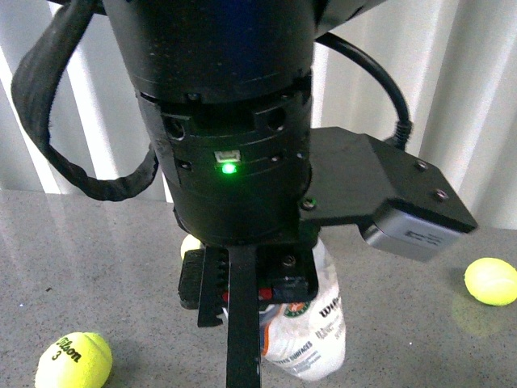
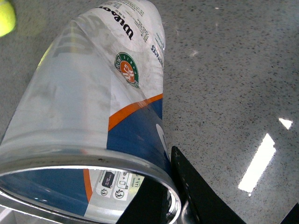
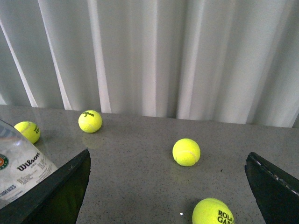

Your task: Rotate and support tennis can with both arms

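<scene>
The left arm (image 1: 230, 121) has its jaws clenched on the rim of the can (image 2: 88, 88), tilting it near the front edge of the tabletop (image 1: 404, 307). The right jaws gape empty just beside it, so two-armed support looks not yet made.

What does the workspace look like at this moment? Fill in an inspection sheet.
Surface: grey speckled table, glossy, with light reflections.
Job's things: tennis can tilted, its open silver-rimmed mouth nearest the left wrist camera.
Clutter: four loose tennis balls in the right wrist view.
Grippers: left gripper pinches the can's wall at the rim, one finger inside and one outside. Right gripper is open, with the can beside one finger, not between them.
Cables: black sleeved cable loops off the arm in the front view; a second runs to its wrist camera.
Surroundings: white pleated curtain behind the table.
</scene>
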`<action>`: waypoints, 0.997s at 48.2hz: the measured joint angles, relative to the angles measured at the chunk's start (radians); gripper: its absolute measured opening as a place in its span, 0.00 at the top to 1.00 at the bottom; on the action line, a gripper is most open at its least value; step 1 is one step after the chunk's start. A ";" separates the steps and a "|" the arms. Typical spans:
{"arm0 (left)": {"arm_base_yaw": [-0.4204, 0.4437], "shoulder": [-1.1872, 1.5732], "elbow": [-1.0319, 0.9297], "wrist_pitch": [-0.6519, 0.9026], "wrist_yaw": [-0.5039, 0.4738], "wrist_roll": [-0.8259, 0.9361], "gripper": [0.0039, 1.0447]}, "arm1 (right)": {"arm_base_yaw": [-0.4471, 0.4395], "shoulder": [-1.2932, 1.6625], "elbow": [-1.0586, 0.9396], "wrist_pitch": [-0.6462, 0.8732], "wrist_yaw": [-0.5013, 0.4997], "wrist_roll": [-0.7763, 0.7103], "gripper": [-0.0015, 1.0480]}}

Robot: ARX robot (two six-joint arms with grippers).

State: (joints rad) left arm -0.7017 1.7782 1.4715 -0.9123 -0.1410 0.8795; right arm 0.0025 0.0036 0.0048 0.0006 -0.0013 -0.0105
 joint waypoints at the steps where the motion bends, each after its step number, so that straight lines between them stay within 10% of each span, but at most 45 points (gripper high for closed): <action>1: -0.007 0.000 0.000 -0.002 -0.004 0.016 0.97 | 0.000 0.000 0.000 0.000 0.000 0.000 0.07; 48: -0.111 0.113 0.059 -0.029 -0.116 0.227 0.97 | 0.000 0.000 0.000 0.000 0.000 0.000 0.07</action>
State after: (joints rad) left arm -0.8131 1.8915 1.5303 -0.9417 -0.2569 1.1065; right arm 0.0025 0.0036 0.0048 0.0006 -0.0017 -0.0105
